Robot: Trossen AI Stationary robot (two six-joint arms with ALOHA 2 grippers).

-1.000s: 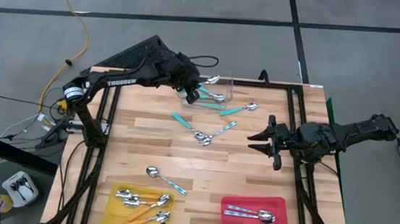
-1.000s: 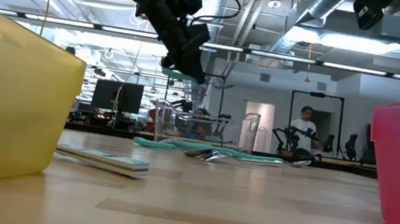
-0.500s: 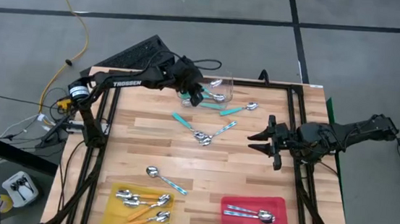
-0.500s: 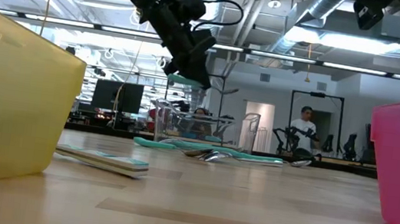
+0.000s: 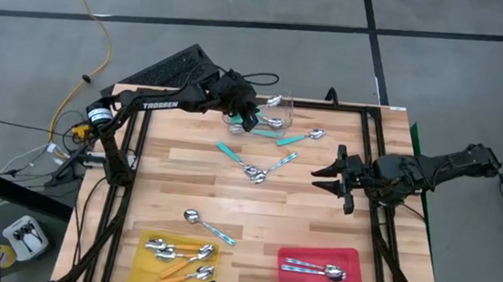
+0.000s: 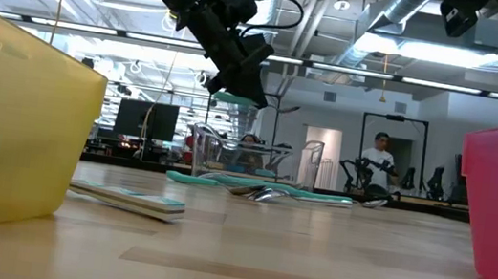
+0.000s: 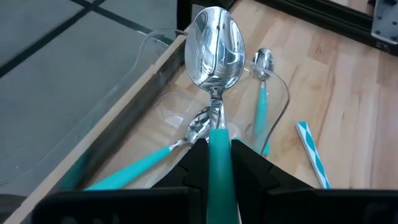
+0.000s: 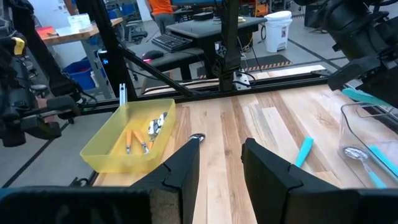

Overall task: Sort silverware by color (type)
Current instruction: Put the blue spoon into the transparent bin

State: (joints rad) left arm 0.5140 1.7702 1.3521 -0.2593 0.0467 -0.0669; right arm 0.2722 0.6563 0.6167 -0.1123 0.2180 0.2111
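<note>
Teal-handled metal spoon (image 7: 216, 74) sits pinched by its handle in the left gripper (image 5: 248, 116), upper middle of the high view, above the clear plastic tub (image 5: 272, 113); right gripper (image 5: 335, 174) idles half-open, empty. I'd lower it and let go into the tub

the held spoon (image 7: 214, 56) had a mirror-bright metal bowl and smooth teal plastic handle. the table (image 5: 318, 211) was matt pale wood; the tub (image 7: 155, 106) clear glossy plastic.
</note>
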